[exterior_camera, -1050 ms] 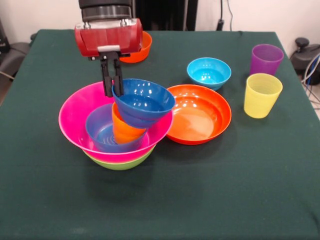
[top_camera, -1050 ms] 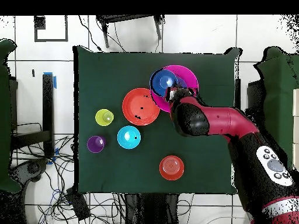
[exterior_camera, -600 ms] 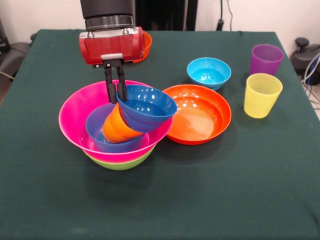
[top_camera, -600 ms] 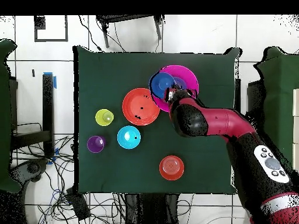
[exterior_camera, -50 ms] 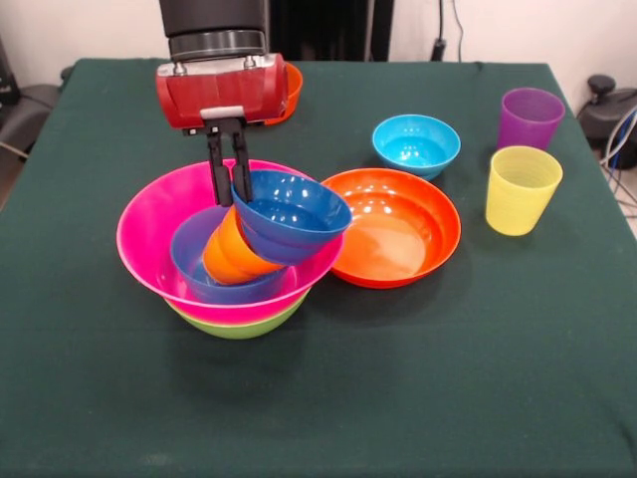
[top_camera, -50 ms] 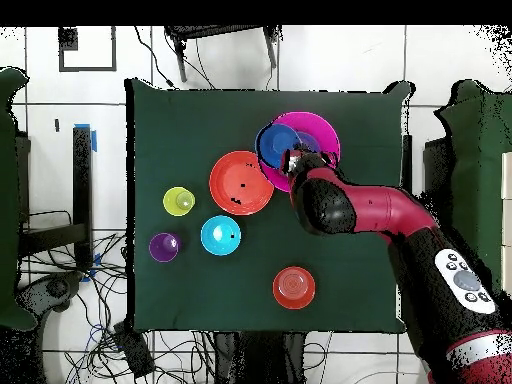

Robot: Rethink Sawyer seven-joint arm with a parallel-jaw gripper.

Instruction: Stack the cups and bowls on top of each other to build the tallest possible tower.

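Observation:
The tower stands at the front left: a big pink bowl (exterior_camera, -50 ms: 149,224) nested in a lime green bowl (exterior_camera, -50 ms: 239,325). Inside the pink one lies a small blue bowl (exterior_camera, -50 ms: 199,267) with an orange cup (exterior_camera, -50 ms: 231,257) leaning in it, mouth up to the right. A dark blue bowl (exterior_camera, -50 ms: 291,214) sits tilted on that cup. My gripper (exterior_camera, -50 ms: 227,177) is shut on this bowl's left rim, one finger inside and one outside. From overhead, the gripper (top_camera, -50 ms: 293,158) is over the pink bowl (top_camera, -50 ms: 322,130), beside the dark blue bowl (top_camera, -50 ms: 275,143).
A shallow orange bowl (exterior_camera, -50 ms: 398,231) touches the pink bowl's right side. Behind it sits a cyan bowl (exterior_camera, -50 ms: 416,144). A purple cup (exterior_camera, -50 ms: 530,118) and a yellow cup (exterior_camera, -50 ms: 522,189) stand at the right. A small orange bowl (exterior_camera, -50 ms: 290,92) is partly hidden behind the gripper.
The gripper has shifted slightly down with the dark blue bowl. The orange cup under it has tipped from near upright to a clear lean. Little moved in the last half second.

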